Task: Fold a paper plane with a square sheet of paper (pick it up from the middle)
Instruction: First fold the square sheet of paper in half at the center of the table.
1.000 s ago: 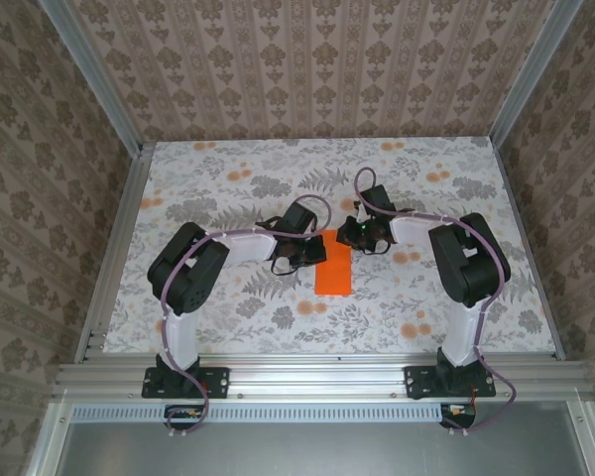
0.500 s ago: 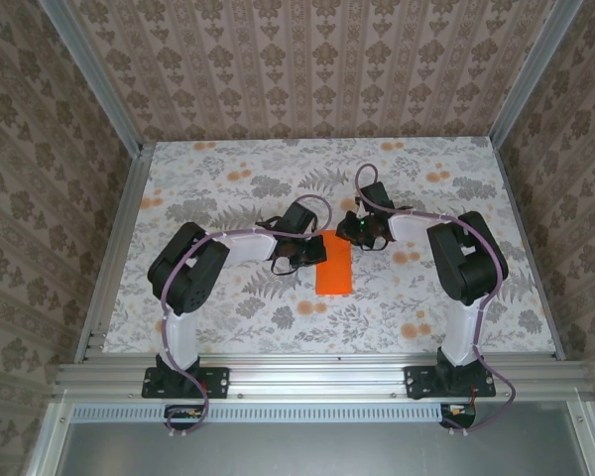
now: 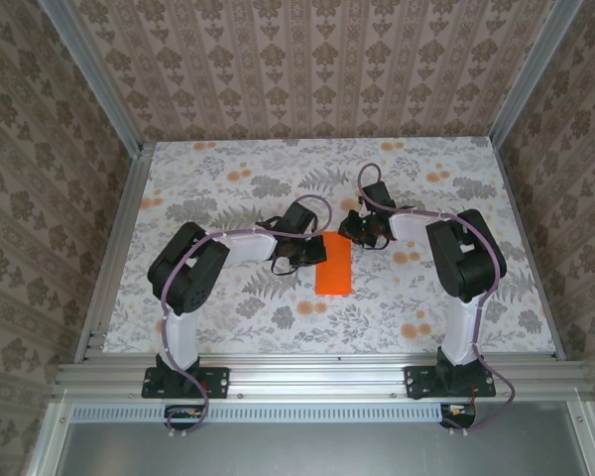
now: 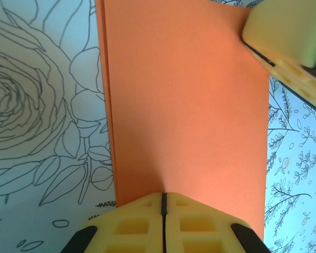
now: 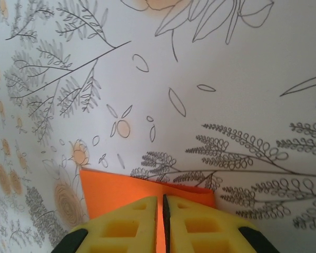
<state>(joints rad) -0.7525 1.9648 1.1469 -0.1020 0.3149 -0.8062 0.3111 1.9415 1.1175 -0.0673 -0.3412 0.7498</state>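
— Well, from above, did anything move?

— Barely. The right pincer (image 3: 357, 229) has crept a touch back from the far end of the orange sheet (image 3: 334, 266). The sheet, a folded strip in the middle of the table (image 3: 228, 178), hasn't budged, and the left pincer (image 3: 312, 258) stays at its left side.

— And the left wrist view?

— The left pincer (image 4: 163, 197) has its fingers together, bearing on one edge of the sheet (image 4: 187, 100).

— Right wrist?

— The right pincer (image 5: 160, 203) is almost together, a thin slit with orange in it. Whether it's pinching or only pressing the sheet (image 5: 116, 192), I can't tell. I'd guess they're pinning it down for the next crease.
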